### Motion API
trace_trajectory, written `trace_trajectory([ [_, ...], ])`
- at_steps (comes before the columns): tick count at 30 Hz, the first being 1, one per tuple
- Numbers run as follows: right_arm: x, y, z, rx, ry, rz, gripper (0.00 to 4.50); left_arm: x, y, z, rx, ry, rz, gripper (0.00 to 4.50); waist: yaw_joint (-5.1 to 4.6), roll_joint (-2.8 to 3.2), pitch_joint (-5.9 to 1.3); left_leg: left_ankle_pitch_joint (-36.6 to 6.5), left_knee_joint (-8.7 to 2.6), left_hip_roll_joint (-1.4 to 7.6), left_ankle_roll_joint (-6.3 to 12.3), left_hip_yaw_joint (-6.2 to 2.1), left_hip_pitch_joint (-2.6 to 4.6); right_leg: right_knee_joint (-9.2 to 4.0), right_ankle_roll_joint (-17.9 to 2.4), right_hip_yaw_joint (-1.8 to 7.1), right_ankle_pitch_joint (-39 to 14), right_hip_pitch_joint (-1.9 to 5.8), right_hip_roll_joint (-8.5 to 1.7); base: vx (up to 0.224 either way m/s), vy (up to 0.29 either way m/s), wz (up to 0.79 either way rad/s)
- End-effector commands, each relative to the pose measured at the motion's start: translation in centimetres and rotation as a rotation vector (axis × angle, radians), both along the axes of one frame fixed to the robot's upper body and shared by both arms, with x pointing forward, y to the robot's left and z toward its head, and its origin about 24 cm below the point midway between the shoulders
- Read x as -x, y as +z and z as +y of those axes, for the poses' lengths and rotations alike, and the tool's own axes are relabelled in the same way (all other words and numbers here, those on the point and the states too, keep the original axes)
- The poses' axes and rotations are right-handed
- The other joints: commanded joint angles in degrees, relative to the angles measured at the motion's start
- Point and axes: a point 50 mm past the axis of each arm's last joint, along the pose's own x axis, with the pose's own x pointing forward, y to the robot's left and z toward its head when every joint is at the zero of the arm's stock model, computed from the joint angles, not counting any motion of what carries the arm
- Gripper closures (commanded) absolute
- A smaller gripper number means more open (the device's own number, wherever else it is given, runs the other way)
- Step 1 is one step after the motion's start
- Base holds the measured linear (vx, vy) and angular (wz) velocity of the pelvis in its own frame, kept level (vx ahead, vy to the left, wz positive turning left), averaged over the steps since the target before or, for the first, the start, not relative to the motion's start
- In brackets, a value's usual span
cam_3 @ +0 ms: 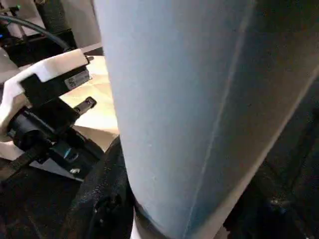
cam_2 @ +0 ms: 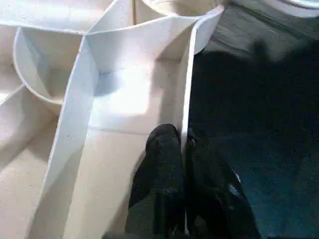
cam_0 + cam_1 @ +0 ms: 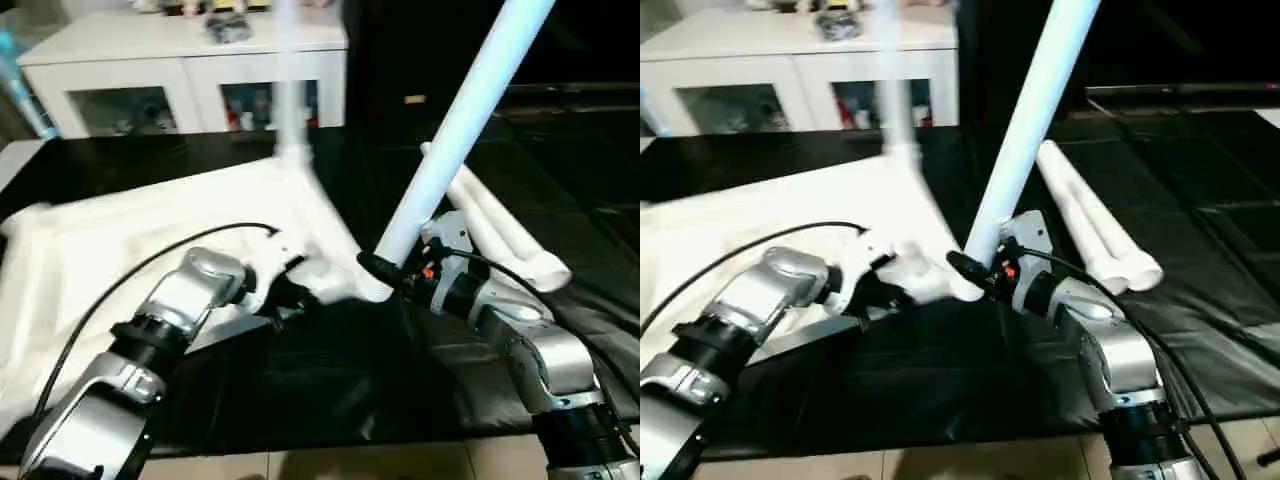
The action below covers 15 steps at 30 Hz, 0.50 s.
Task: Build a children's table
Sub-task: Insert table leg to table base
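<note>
Tabletop (image 3: 150, 240) lies underside-up on the black bench (image 3: 330, 385). One leg (image 3: 290, 80) already stands in the far corner socket; two spare legs (image 3: 505, 235) lie on the bench to the right. Left claw (image 2: 183, 164) is pinched shut on the thin rim wall near the near corner. Right claw (image 3: 385, 272) is clamped around the tilted leg (image 3: 460, 130) near its lower end, foot apparently at the socket; motion blur, can't confirm seating. Risks: leg enters crooked and jams, or the thin-rim pinch slips and the top skids.

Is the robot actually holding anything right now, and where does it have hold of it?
Yes. The right gripper holds a white table leg near its lower end. The left gripper pinches the thin side rim of the upturned tabletop.
</note>
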Motion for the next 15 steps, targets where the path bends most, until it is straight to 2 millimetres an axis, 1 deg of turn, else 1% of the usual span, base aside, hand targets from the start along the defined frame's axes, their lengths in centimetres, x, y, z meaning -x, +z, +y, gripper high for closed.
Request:
trace_trajectory([
  [1,-0.1,0.6,0.1,-0.018,0.0,-0.018,2.58,0.2,-0.4,0.8,0.011,0.068,0.015,4.5,0.59,-0.3,-4.0,-11.9,-3.56,1.19,1.31,-0.92,0.01,-5.68,-8.6,2.3,-19.2,3.22,-4.06,0.0,0.0,0.0],
  [4,-0.1,0.6,0.2,-0.017,0.003,-0.018,2.58,0.7,-0.4,0.4,0.02,0.001,-0.014,4.5,0.57,-0.18,-4.03,-11.9,-3.67,1.42,1.65,-0.9,0.17,-5.6,-9.4,2.37,-17.3,2.99,-4.06,0.0,0.0,0.0],
  [5,-0.1,0.5,0.3,-0.014,0.01,-0.019,2.58,1.3,-0.5,0.1,0.012,-0.083,-0.053,4.5,0.71,-0.09,-4.18,-11.5,-3.79,1.6,1.8,-1.11,0.03,-5.37,-10.0,2.4,-15.0,3.18,-4.26,0.0,0.0,0.0],
  [6,-0.2,0.6,0.3,-0.013,0.011,-0.02,2.58,1.5,-0.5,0.1,0.001,-0.113,-0.069,4.5,0.48,-0.08,-4.17,-11.3,-3.82,1.58,1.79,-0.99,-0.07,-5.25,-10.1,2.44,-14.1,3.24,-4.16,0.0,0.0,0.0],
  [7,-0.2,0.6,0.4,-0.013,0.011,-0.022,2.58,1.7,-0.6,0.1,-0.011,-0.149,-0.088,4.5,0.6,0.05,-4.26,-11.1,-3.75,1.68,1.94,-0.94,0.19,-5.24,-10.4,2.5,-12.9,3.02,-4.17,0.0,0.0,0.0],
  [8,-0.2,0.6,0.4,-0.013,0.011,-0.023,2.58,1.8,-0.6,0.1,-0.018,-0.169,-0.099,4.5,0.61,0.06,-4.23,-11.2,-3.78,1.73,1.99,-0.97,0.15,-5.19,-10.5,2.5,-12.5,3.04,-4.22,0.0,0.0,0.0],
  [9,-0.2,0.6,0.3,-0.013,0.01,-0.025,2.58,1.9,-0.5,0.0,-0.025,-0.194,-0.124,4.5,0.72,0.25,-4.24,-11.0,-3.77,1.65,1.92,-0.84,0.2,-5.13,-10.6,2.5,-11.8,3.03,-4.13,0.0,0.0,0.0],
  [10,-0.2,0.7,0.3,-0.012,0.01,-0.027,2.58,2.0,-0.5,0.0,-0.028,-0.208,-0.14,4.5,0.85,0.21,-4.21,-11.1,-3.78,1.68,1.93,-0.84,0.26,-5.19,-10.7,2.51,-11.8,3.01,-4.2,0.0,0.0,0.0],
  [11,-0.2,0.7,0.2,-0.013,0.006,-0.028,2.58,1.8,-0.2,-0.2,-0.003,-0.199,-0.146,4.5,1.03,0.02,-4.11,-11.6,-3.85,1.68,1.66,-0.74,0.33,-5.28,-10.5,2.53,-12.5,3.0,-4.24,0.0,0.0,0.0],
  [12,-0.2,0.6,0.2,-0.013,0.005,-0.028,2.58,1.7,0.0,-0.3,0.026,-0.196,-0.14,4.5,1.24,0.06,-4.06,-12.1,-3.86,1.71,1.35,-0.67,0.49,-5.31,-10.5,2.56,-13.7,2.9,-4.31,0.0,0.0,0.0],
  [14,-0.2,0.6,0.2,-0.013,0.004,-0.028,2.58,1.7,0.2,-0.4,0.041,-0.196,-0.137,4.5,1.34,-0.01,-4.04,-12.0,-3.93,1.71,1.15,-0.71,0.4,-5.3,-10.2,2.57,-14.3,2.99,-4.33,0.0,0.0,0.0],
  [15,-0.2,0.6,0.2,-0.011,0.005,-0.028,2.58,1.7,0.3,-0.5,0.054,-0.202,-0.134,4.22,1.43,-0.02,-4.03,-12.1,-3.95,1.74,0.99,-0.73,0.42,-5.31,-9.9,2.59,-14.7,2.93,-4.35,0.0,0.0,0.0],
])
